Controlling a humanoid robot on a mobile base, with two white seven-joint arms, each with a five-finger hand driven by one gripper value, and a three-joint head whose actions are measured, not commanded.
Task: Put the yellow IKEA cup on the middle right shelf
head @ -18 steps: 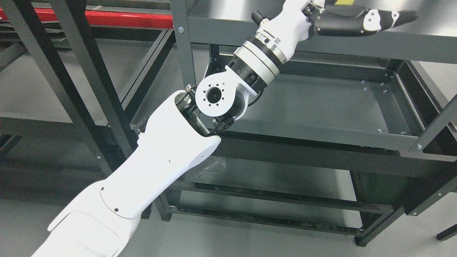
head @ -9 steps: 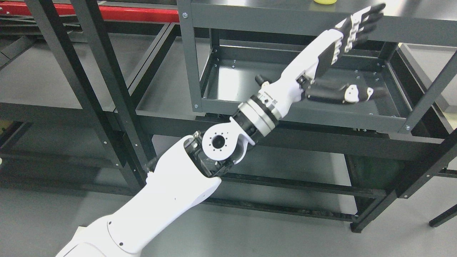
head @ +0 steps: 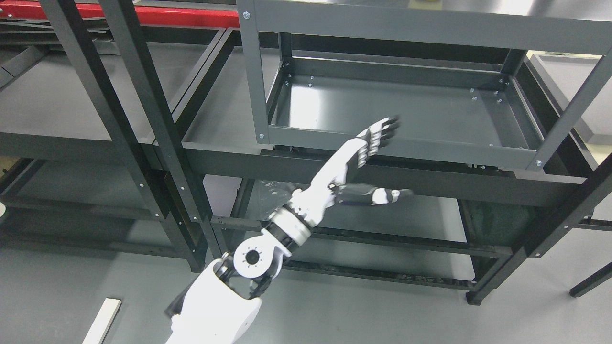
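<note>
My left arm [head: 287, 224] rises from the bottom edge, left of the middle, toward a grey shelf rack. Its hand [head: 397, 160] is open and holds nothing, with straight fingers [head: 377, 138] and the thumb [head: 382, 196] pointing right. The hand hangs in front of the front rim of a grey tray shelf [head: 406, 110]. On the shelf above [head: 382, 21], a pale sliver [head: 427, 1] at the picture's top edge may be the yellow cup; it is too cut off to tell. The right arm does not show.
Black frame posts [head: 143, 110] stand on the left, with a red beam [head: 158, 16] behind them. Another black post [head: 564, 224] slants at the right. A lower shelf [head: 382, 224] lies beneath the hand. On the floor at the lower left lies a white strip [head: 103, 320].
The camera view has shifted. My left arm has pulled back and down from the upper shelf to the tray shelf's front rim, hand still open. The yellow cup stayed on the upper shelf.
</note>
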